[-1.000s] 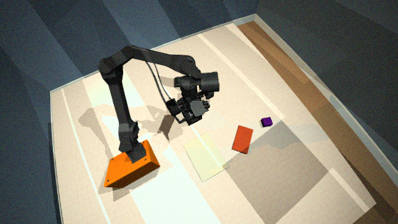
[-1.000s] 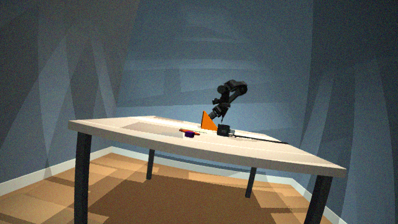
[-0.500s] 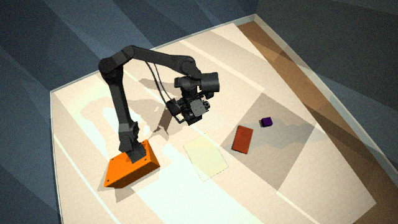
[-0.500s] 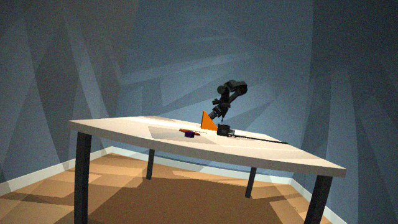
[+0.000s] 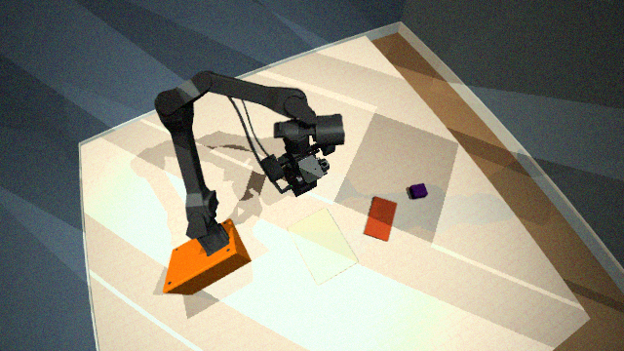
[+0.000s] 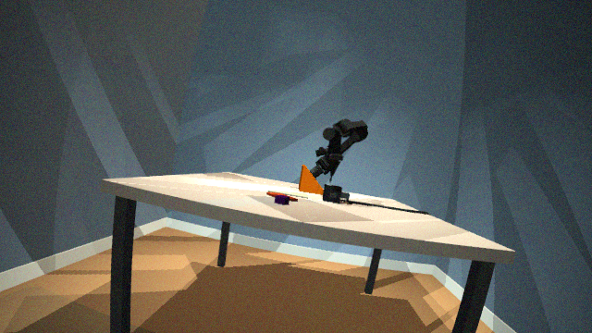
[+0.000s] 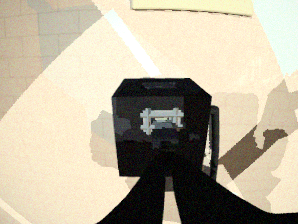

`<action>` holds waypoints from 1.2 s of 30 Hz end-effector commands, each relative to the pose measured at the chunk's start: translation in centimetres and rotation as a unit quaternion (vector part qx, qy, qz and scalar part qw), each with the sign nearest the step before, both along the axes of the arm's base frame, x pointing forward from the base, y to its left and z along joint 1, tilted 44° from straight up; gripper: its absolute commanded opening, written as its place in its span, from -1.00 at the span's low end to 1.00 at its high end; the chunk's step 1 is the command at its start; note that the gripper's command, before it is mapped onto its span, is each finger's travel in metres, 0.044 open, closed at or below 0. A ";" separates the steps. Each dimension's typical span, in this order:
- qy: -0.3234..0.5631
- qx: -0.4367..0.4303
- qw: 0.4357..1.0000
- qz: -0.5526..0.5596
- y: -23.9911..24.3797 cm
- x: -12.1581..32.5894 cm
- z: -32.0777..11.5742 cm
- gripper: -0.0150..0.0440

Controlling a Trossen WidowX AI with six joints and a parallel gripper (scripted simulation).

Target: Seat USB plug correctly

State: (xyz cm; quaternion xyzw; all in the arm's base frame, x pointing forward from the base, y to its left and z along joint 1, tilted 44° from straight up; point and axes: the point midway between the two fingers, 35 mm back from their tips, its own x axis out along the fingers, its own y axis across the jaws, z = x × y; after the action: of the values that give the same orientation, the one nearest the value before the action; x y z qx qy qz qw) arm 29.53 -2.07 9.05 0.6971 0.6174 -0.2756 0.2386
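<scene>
Plug (image 7: pixel 165 134), one: likely light, stiff, slick; my pincer (image 5: pixel 304 187) (image 6: pixel 331 178) (image 7: pixel 166 161) is narrow, gripping it. Best hold: opposite sides of its body, square above the cube (image 6: pixel 331 193) (image 7: pixel 131 157).

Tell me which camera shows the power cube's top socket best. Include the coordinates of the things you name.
The wrist view: it looks down on the dark power cube (image 6: pixel 332 193) (image 7: pixel 131 150), with the pale-rimmed socket (image 7: pixel 145 122) on top, though the gripper's fingers cover part of the cube. The exterior view shows the cube small, its socket not discernible. From the top, the arm hides the socket.
</scene>
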 end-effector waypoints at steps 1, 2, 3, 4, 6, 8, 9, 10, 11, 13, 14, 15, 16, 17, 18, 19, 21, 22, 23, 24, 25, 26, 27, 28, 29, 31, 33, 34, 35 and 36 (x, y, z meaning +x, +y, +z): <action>-0.003 0.003 1.000 0.002 0.1 0.0 -0.1 -0.49; -0.003 0.003 1.000 0.002 0.1 0.0 -0.1 -0.49; -0.003 0.003 1.000 0.002 0.1 0.0 -0.1 -0.49; -0.003 0.003 1.000 0.002 0.1 0.0 -0.1 -0.49; -0.003 0.003 1.000 0.002 0.1 0.0 -0.1 -0.49; -0.003 0.003 1.000 0.002 0.2 0.0 -0.1 -0.49; -0.003 0.003 1.000 0.002 0.2 0.0 -0.1 -0.49; -0.003 0.003 1.000 0.002 0.2 0.0 -0.1 -0.49; -0.003 0.003 1.000 0.002 0.2 0.0 -0.2 -0.49; -0.003 0.003 1.000 0.002 0.2 0.0 -0.2 -0.49; -0.003 0.003 1.000 0.002 0.2 0.0 -0.2 -0.49; -0.003 0.003 1.000 0.002 0.2 0.0 -0.2 -0.49; -0.003 0.003 1.000 0.002 0.2 0.0 -0.2 -0.49; -0.003 0.003 1.000 0.002 0.2 0.0 -0.2 -0.49; -0.003 0.003 1.000 0.002 0.2 0.0 -0.2 -0.49; -0.003 0.003 1.000 0.002 0.2 0.0 -0.2 -0.49; -0.003 0.003 1.000 0.002 0.3 0.0 -0.2 -0.49; -0.003 0.003 1.000 0.002 0.3 0.0 -0.3 -0.49; -0.003 0.003 1.000 0.002 0.3 0.0 -0.3 -0.49; -0.003 0.003 1.000 0.002 0.3 0.0 -0.3 -0.49; -0.003 0.003 1.000 0.002 0.3 0.0 -0.3 -0.49; -0.003 0.003 1.000 0.002 0.3 0.0 -0.3 -0.49; -0.003 0.003 1.000 0.002 0.3 0.0 -0.3 -0.49; -0.003 0.003 1.000 0.002 0.3 0.0 -0.3 -0.49; -0.003 0.003 1.000 0.002 0.3 0.0 -0.3 -0.49; -0.003 0.003 1.000 0.002 0.3 0.0 -0.3 -0.49; -0.003 0.003 1.000 0.002 0.4 0.0 -0.3 -0.49; -0.003 0.003 1.000 0.002 0.4 0.0 -0.4 -0.49; -0.003 0.003 1.000 0.002 0.4 0.0 -0.4 -0.49; -0.003 0.003 1.000 0.002 0.4 0.0 -0.4 -0.49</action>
State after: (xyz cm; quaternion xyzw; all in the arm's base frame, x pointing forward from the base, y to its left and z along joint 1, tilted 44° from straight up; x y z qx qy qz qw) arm 29.59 -1.78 8.74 0.6959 0.6191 -0.2715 0.2423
